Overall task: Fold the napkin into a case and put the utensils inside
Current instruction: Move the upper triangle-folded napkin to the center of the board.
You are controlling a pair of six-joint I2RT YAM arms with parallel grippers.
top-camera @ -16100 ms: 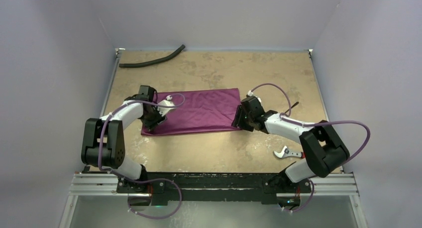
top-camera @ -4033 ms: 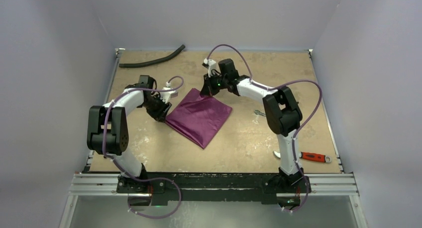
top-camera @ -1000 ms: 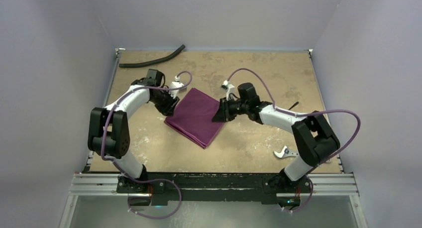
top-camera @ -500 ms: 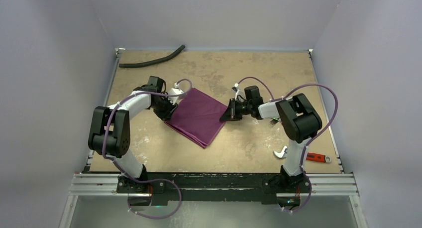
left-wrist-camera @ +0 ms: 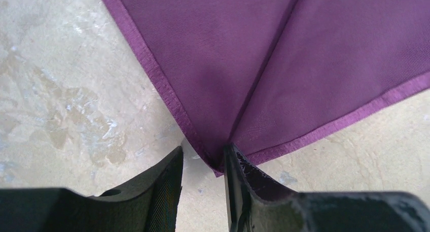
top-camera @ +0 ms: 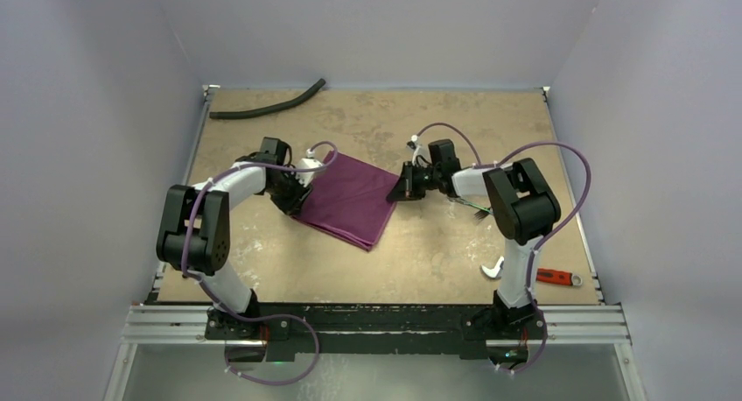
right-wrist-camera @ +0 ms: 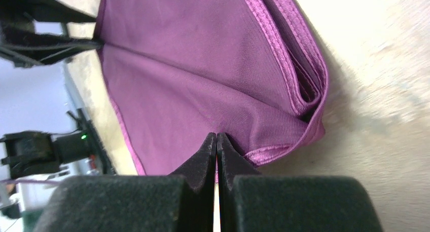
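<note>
The plum-purple napkin lies folded into a flat diamond in the middle of the table, with stacked hems at its right corner. My right gripper is shut on that right corner, and creases fan out from the fingertips. My left gripper is at the left corner. Its jaws stand apart with bare table between them, and the napkin's tip lies against the right finger. A taut crease runs between the two grippers. Of the utensils, only a green handle with a dark end shows by the right forearm.
A long black hose lies at the far left edge of the table. A red-handled tool with silver jaws lies near the front right, partly behind the right arm's upright link. Pale walls close in the table on three sides.
The right gripper has closed on the napkin's right corner and drawn it slightly away. The right elbow swung inward. The napkin now lies flat, its near corner drawn away a little.
</note>
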